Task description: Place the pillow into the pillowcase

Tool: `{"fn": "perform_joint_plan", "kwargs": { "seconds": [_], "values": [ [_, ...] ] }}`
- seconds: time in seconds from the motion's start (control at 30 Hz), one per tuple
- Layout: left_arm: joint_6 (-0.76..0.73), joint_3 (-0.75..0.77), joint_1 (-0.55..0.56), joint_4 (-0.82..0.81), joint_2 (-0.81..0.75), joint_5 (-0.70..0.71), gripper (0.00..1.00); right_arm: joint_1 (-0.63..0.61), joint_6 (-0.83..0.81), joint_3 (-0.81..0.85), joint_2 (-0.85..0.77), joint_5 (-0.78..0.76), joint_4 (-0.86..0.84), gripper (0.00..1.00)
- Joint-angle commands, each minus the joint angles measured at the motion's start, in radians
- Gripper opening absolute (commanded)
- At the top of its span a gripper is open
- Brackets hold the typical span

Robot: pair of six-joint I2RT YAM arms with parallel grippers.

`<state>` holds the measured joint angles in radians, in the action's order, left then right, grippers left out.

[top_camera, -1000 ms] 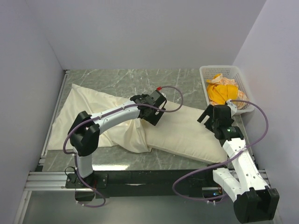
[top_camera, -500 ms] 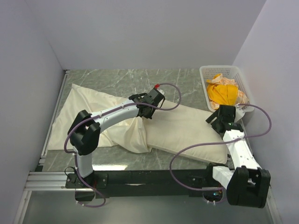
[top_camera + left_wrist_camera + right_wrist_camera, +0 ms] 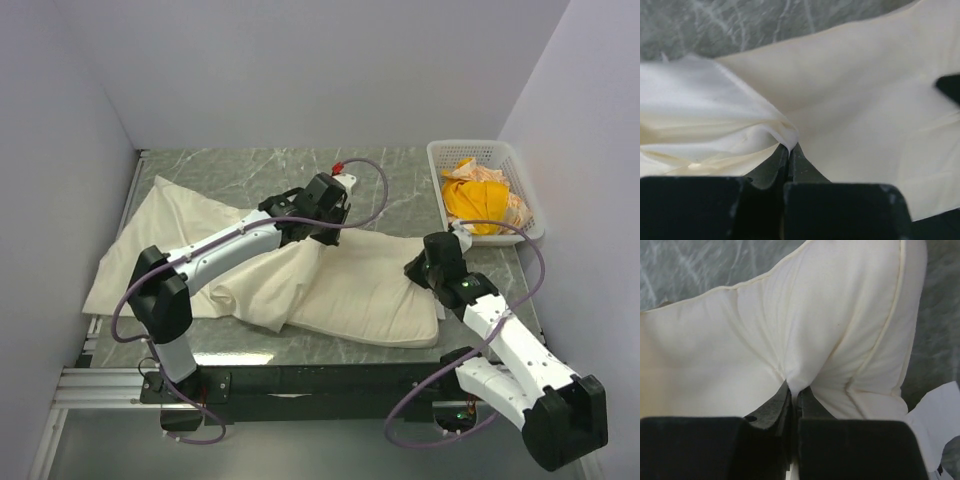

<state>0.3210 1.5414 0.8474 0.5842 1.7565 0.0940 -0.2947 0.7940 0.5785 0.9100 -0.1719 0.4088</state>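
Left end effector (image 3: 314,236): jaws fully closed, pinching a fold of the thin, limp, slightly sheeny cream-white fabric pillowcase (image 3: 160,245). The left wrist view confirms this. The fingertips (image 3: 789,152) meet on a gathered ridge of the pillowcase (image 3: 700,115), and the matte face of the pillow (image 3: 865,100) lies just to the right.

Right end effector (image 3: 418,268): jaws fully closed on a pinch of cover fabric of the thick, plump, rectangular cream pillow (image 3: 375,285), at its right end. In the right wrist view the pillow (image 3: 815,315) puckers into the closed tips (image 3: 795,392) near a piped corner. A small white printed tag (image 3: 935,415) hangs at the right edge.

Layout:
- The pillow lies flat on the grey-green marbled tabletop (image 3: 240,170), from centre to right, nearer the near edge.
- The pillowcase is spread from the far-left corner to the centre. Its right part is bunched over the pillow's left end.
- I cannot tell whether any of the pillow is inside the pillowcase.

At the far right a white plastic lattice basket (image 3: 437,160) holds a crumpled orange-yellow cloth (image 3: 472,200), well apart from the left arm but close to the right.
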Motion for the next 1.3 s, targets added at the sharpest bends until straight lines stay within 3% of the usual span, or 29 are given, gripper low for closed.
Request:
{"fn": "perform_joint_plan", "kwargs": {
  "seconds": [0.0,0.1,0.2,0.23,0.27,0.3,0.33,0.4,0.43,0.53,0.6,0.67,0.8,1.03,1.27],
  "values": [
    [0.059,0.062,0.001,-0.141,-0.066,-0.177,0.03,-0.08,0.105,0.086,-0.022,-0.026,-0.007,0.0],
    [0.069,0.089,-0.001,-0.103,-0.049,-0.143,0.12,-0.054,0.073,0.098,0.042,-0.061,0.002,0.0],
    [0.081,0.041,-0.001,-0.055,-0.057,-0.044,0.27,-0.035,0.025,0.083,0.084,0.009,-0.043,0.0],
    [0.088,0.017,-0.002,-0.055,-0.081,0.005,0.34,-0.035,0.018,0.081,0.087,0.018,-0.047,0.05],
    [0.113,-0.004,-0.002,-0.049,-0.1,0.033,0.58,-0.037,0.002,0.077,0.09,0.031,-0.057,0.09],
    [0.13,-0.053,-0.002,-0.05,-0.124,0.061,0.61,-0.037,-0.024,0.077,0.089,0.037,-0.057,0.13],
    [0.16,-0.084,-0.001,-0.069,-0.194,0.105,0.63,-0.04,-0.038,0.075,0.087,0.032,-0.048,0.29],
    [0.197,-0.179,-0.001,-0.078,-0.283,0.145,0.8,-0.04,-0.071,0.08,0.055,0.029,-0.018,0.52],
    [0.238,-0.208,0.002,-0.075,-0.378,0.167,0.83,-0.04,-0.081,0.077,0.038,0.028,-0.008,0.75],
    [0.359,-0.347,0.01,-0.046,-0.568,0.249,0.85,-0.047,-0.105,0.067,-0.048,0.02,0.033,0.9],
    [0.427,-0.482,0.019,-0.043,-0.703,0.282,0.84,-0.079,-0.114,0.072,-0.104,0.015,0.065,0.92],
    [0.533,-0.611,0.031,-0.037,-0.779,0.289,0.77,-0.121,-0.133,0.087,-0.129,0.02,0.079,0.91],
    [0.638,-0.806,0.097,-0.067,-0.923,0.254,0.7,-0.332,-0.18,0.103,-0.106,-0.057,0.064,0.92],
    [0.823,-0.969,0.301,-0.083,-0.953,0.262,0.74,-0.683,-0.302,0.107,0.041,-0.132,-0.067,0.94],
    [0.921,-1.006,0.424,-0.101,-0.873,0.334,0.82,-0.845,-0.4,0.159,0.271,-0.205,-0.103,0.95]
  ]
}}
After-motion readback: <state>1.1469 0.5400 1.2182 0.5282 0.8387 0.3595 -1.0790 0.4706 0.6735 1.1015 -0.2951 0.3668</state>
